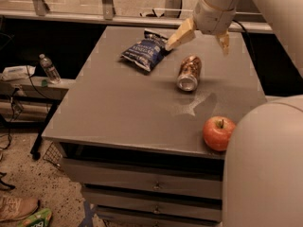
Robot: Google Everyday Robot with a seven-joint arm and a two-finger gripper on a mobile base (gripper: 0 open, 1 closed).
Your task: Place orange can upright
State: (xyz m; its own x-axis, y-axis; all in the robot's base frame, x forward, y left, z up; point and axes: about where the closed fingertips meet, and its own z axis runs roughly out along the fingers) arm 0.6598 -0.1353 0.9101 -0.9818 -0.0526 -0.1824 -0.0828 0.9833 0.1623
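My hand [201, 38] hangs over the far side of the table [118, 109], wrist pointing down, its two pale fingers [180, 34] spread wide with nothing between them. The orange can [189, 73] lies on its side at my 6 o'clock, silver end facing the near edge, coppery body with dark markings. A blue chip bag [144, 51] sits at its 10 o'clock and a red apple [218, 133] at its 5 o'clock.

apple [218, 133], chip bag [144, 51] — grey table [118, 108]

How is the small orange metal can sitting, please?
Tipped: the orange can lies on its side, silver end showing; the gripper hovers open above it.
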